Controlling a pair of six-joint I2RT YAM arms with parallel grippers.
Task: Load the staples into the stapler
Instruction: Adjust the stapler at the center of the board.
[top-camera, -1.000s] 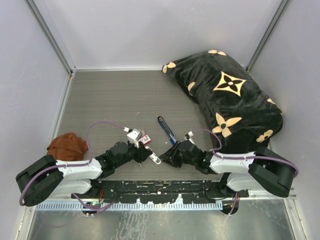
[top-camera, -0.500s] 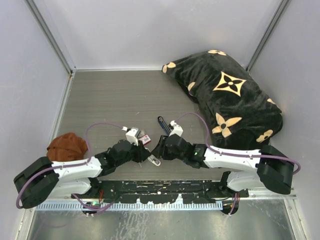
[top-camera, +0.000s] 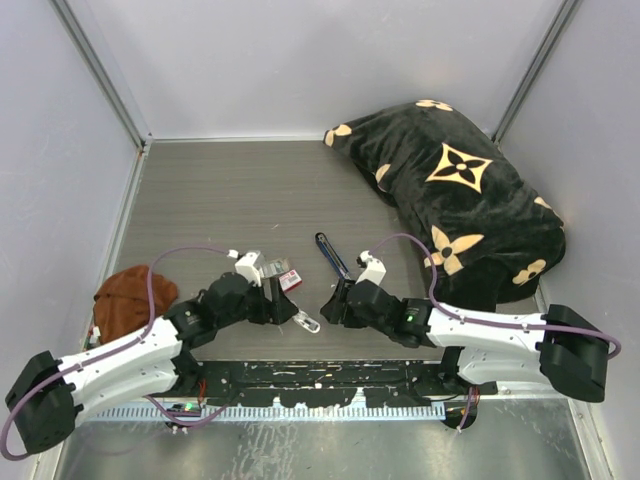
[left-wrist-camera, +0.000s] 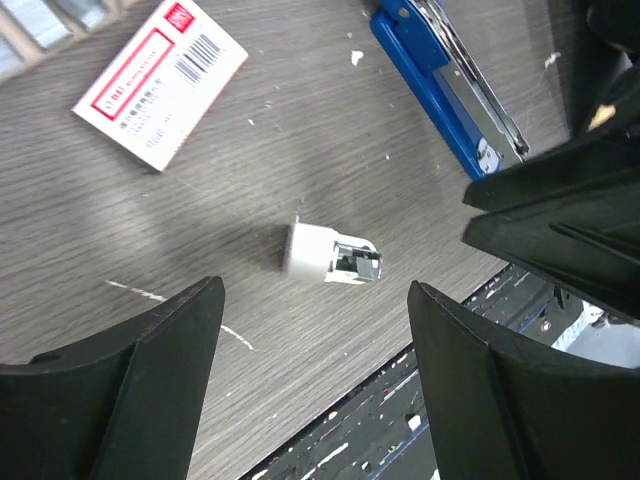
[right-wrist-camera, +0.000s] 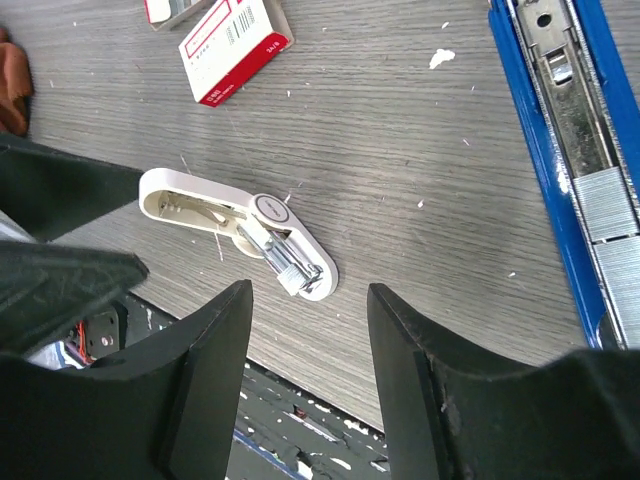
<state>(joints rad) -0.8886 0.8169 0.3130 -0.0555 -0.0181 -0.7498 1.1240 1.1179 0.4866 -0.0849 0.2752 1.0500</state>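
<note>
Jaws wider than 1 second back: left end effector (left-wrist-camera: 312, 300) and right end effector (right-wrist-camera: 310, 300) both gape empty, load apparently released. Blue stapler (right-wrist-camera: 548, 150) lies opened flat on counter (top-camera: 220, 200), staples (right-wrist-camera: 606, 208) seated in its channel.

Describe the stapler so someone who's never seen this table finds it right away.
Start at the big black cushion with tan flowers on the right. Just left of it lies the stapler: slim, blue, opened, silver channel showing. Nothing else nearby is blue.

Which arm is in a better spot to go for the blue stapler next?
Right, probably. The right claw sits open just beside the stapler; the left claw is farther off, past the white piece.
</note>
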